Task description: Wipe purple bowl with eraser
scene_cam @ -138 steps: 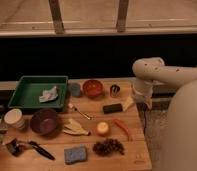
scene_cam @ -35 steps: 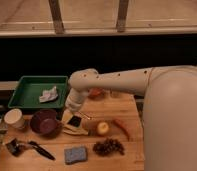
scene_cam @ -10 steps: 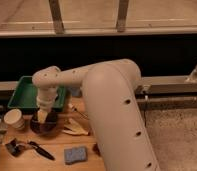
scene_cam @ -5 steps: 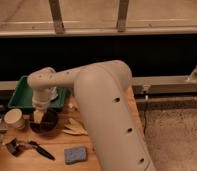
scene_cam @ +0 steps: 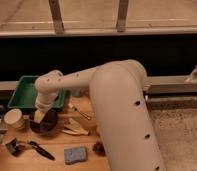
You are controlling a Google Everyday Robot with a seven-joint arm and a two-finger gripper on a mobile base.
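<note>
Swinging in from the right of the bowl, where it was a few seconds back, your hand [scene_cam: 40, 116] now sits low over the purple bowl [scene_cam: 52, 125], at the left of the tabletop [scene_cam: 57, 145]. In the last half second it has hardly shifted.

You cannot see the eraser; it is most likely under the hand, inside the bowl, but that is a guess. Nor can you tell whether the hand is holding anything, though it is shut.

Expect the bowl to be light and stiff, with a plain matte surface that gives some drag. Nothing pins it down, so a hard sideways stroke could slide it across the wood toward the cup. Press down gently and keep the strokes short, inside the rim. The eraser should be a small firm block, best held by its long sides so a flat face meets the bowl.

Nearest you on the tabletop lie a blue-grey sponge [scene_cam: 75, 154] and a black-handled brush [scene_cam: 36, 149], both apart from the bowl. A cream cup [scene_cam: 14, 119] stands just beside the bowl on its left. Behind the bowl is a green tray [scene_cam: 23, 94]. Beyond that runs a dark band of wall under a window with upright frames.
</note>
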